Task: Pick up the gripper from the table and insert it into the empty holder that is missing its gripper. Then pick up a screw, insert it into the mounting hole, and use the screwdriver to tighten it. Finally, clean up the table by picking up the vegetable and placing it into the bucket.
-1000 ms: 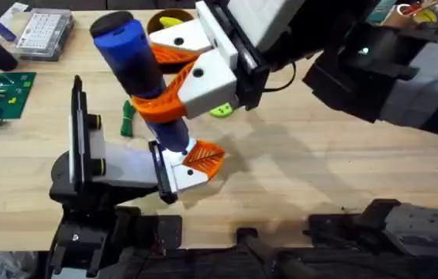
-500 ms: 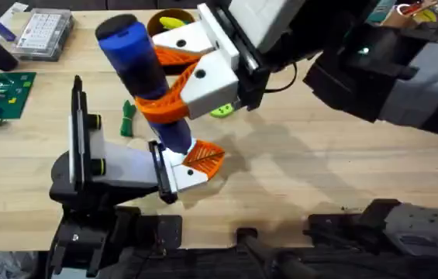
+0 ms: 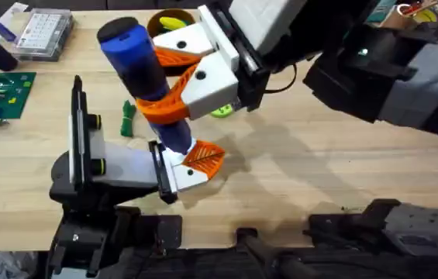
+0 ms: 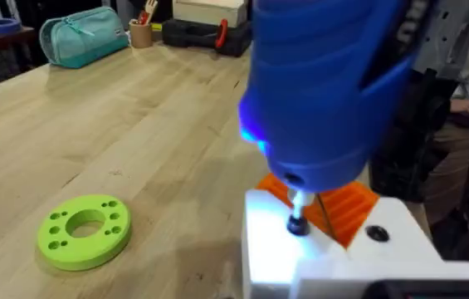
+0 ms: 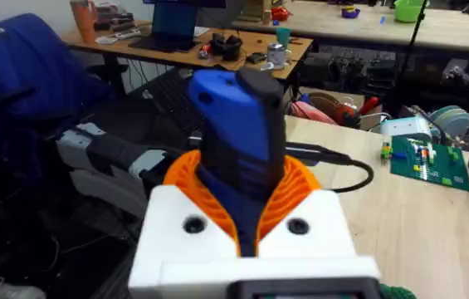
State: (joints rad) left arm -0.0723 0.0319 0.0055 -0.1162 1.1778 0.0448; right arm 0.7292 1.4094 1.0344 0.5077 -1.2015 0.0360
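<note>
My right gripper (image 3: pixel 162 102) is shut on the blue screwdriver (image 3: pixel 137 66), its orange ribbed fingers (image 5: pixel 186 170) wrapped around the handle (image 5: pixel 238 124). The tool stands tilted, with its bit down on a dark screw (image 4: pixel 298 223) in the white holder (image 3: pixel 181 177) at the end of the black left arm (image 3: pixel 87 167). The small orange gripper (image 3: pixel 205 156) sits in that holder, beside the bit (image 4: pixel 346 209). A green vegetable (image 3: pixel 128 118) lies on the table behind the holder. The orange-brown bucket (image 3: pixel 166 21) stands at the far edge, partly hidden by the right gripper.
A lime-green ring (image 3: pixel 221 111) (image 4: pixel 85 230) lies right of the screwdriver. A clear parts box (image 3: pixel 44 32) and a green circuit board (image 3: pixel 1 93) sit at the far left. The wooden table (image 3: pixel 319 178) is bare on the right.
The screwdriver's top has leaned slightly to the right. The holder and the left arm have not moved.
</note>
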